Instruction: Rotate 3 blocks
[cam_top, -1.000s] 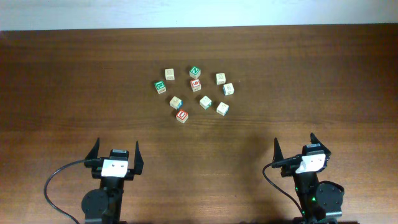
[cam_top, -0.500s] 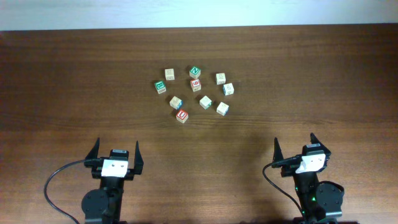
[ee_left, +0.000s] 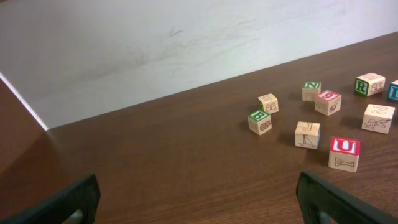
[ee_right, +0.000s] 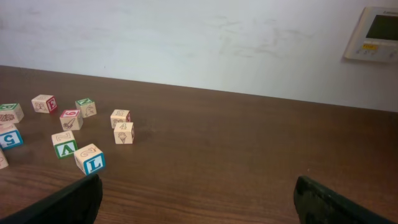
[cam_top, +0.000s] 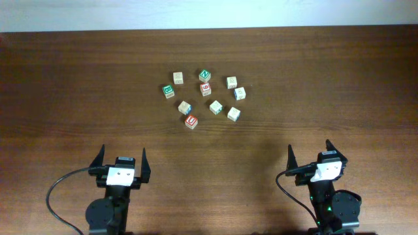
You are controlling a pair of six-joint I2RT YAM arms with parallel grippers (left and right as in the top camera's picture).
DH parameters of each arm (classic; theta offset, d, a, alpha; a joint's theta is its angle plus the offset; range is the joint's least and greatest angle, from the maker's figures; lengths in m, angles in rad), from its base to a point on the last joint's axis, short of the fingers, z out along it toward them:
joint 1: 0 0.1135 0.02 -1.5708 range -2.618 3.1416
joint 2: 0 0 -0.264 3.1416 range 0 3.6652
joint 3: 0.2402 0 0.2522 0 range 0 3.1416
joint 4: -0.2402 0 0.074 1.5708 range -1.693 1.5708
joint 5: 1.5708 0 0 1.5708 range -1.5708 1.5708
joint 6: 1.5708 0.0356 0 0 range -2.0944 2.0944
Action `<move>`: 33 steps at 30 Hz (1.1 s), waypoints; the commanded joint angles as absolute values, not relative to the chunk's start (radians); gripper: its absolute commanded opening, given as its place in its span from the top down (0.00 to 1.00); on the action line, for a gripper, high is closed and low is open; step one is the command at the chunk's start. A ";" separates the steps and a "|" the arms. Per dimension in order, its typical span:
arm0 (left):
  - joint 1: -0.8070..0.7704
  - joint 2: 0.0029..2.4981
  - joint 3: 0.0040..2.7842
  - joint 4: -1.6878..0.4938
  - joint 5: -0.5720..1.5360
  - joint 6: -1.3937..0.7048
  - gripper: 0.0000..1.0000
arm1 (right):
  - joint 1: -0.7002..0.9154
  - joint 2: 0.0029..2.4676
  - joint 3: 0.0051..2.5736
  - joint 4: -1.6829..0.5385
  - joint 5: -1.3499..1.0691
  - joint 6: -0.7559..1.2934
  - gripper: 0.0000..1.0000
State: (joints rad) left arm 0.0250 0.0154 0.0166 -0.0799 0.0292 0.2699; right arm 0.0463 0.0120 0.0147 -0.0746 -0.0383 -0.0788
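Observation:
Small wooden alphabet blocks lie loosely grouped mid-table. The red-framed "U" block [cam_top: 191, 121] [ee_left: 344, 153] is the nearest one. Just behind it sits a pale "J" block [cam_top: 185, 107] [ee_left: 308, 134] with a blue side. Another pale block [cam_top: 178, 78] [ee_left: 268, 102] lies at the group's back left. My left gripper [cam_top: 122, 155] [ee_left: 199, 202] is open near the front edge, well short of the blocks and left of them. Open as well, my right gripper [cam_top: 309, 151] [ee_right: 199, 202] hangs at the front right. Nothing is between either pair of fingers.
In the same group are a green "B" cube [cam_top: 168, 91], a green "N" cube [cam_top: 204, 75], a red "6" cube [cam_top: 206, 89] and several more pale cubes, one with a blue "L" face [ee_right: 90, 158]. A white wall runs behind the table.

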 commanded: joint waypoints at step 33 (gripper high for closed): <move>0.029 0.006 0.009 -0.052 0.067 0.282 0.01 | 0.039 0.006 0.006 -0.071 -0.059 0.020 0.02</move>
State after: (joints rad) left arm 0.0250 0.0154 0.0166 -0.0742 0.0422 0.2699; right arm 0.0463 0.0120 0.0147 -0.0742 -0.0395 -0.0525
